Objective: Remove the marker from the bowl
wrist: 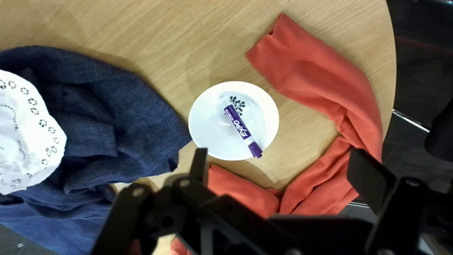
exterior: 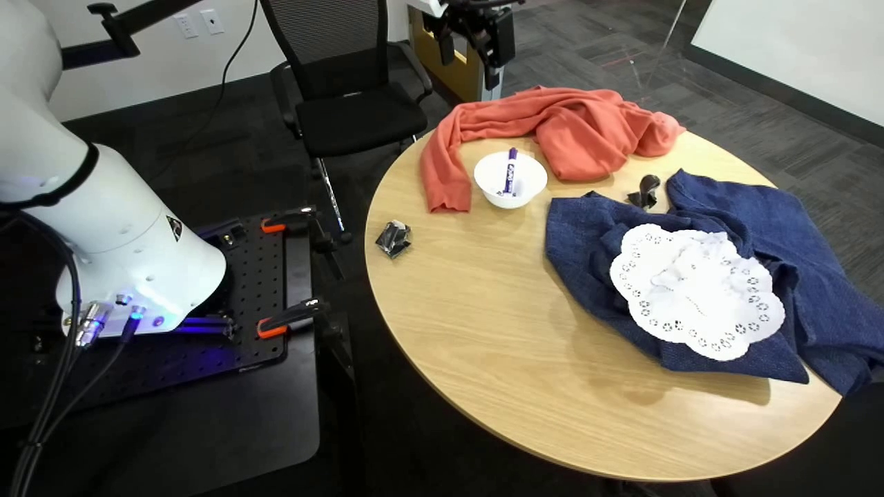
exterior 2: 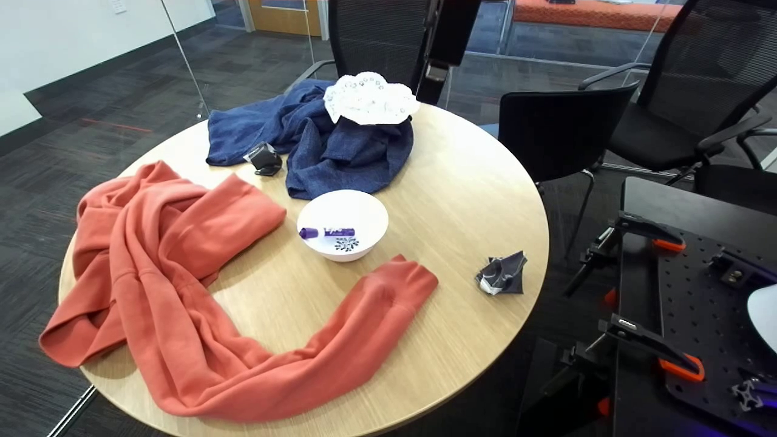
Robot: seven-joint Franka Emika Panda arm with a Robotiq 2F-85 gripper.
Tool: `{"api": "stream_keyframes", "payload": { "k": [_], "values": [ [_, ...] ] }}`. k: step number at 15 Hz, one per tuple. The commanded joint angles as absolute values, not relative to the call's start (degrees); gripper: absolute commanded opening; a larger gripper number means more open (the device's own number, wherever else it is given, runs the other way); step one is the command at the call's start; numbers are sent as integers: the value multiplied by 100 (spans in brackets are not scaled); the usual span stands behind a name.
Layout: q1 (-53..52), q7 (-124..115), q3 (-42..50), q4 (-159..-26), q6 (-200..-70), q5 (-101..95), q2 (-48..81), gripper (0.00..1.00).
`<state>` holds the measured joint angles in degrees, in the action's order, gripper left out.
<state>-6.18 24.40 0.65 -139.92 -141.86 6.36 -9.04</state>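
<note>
**Purple marker (wrist: 238, 122) lay in white bowl (wrist: 207, 117)**

Its cap (wrist: 255, 149) lay at the rim. The bowl stood in from the edge of the table (exterior: 449, 310); a crumpled dark scrap (exterior: 394, 239) lay near the edge facing the robot's base (exterior: 148, 276). The gripper (wrist: 281, 167) hung above, fingers (wrist: 368, 177) wide apart.

Purple marker (exterior: 510, 172) in the white bowl (exterior: 490, 177) beside coral cloth (exterior: 580, 134), end effector (exterior: 470, 73) aloft, fingers (exterior: 492, 77) apart.

In an exterior view, have marker (exterior: 510, 172) in bowl (exterior: 492, 178) on worktop (exterior: 483, 310). See sweater (exterior: 580, 131) behind bowl, with sleeve (exterior: 445, 172) down bowl's left. Have doily (exterior: 697, 297) on denim (exterior: 594, 235), right of and before bowl; unidentified item (exterior: 647, 192) between denim and sweater; scrap (exterior: 394, 239) left of and before bowl.
</note>
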Motion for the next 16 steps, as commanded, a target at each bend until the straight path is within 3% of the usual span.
{"api": "stream_keyframes", "payload": {
  "k": [1,8,16],
  "values": [
    [-586,2476,24,-13955,-14176,634,-817,100],
    [-620,2791,39,-13832,-14413,899,-525,100],
    [-606,5095,-147,-13344,-15347,2032,449,100]
  ]
}}
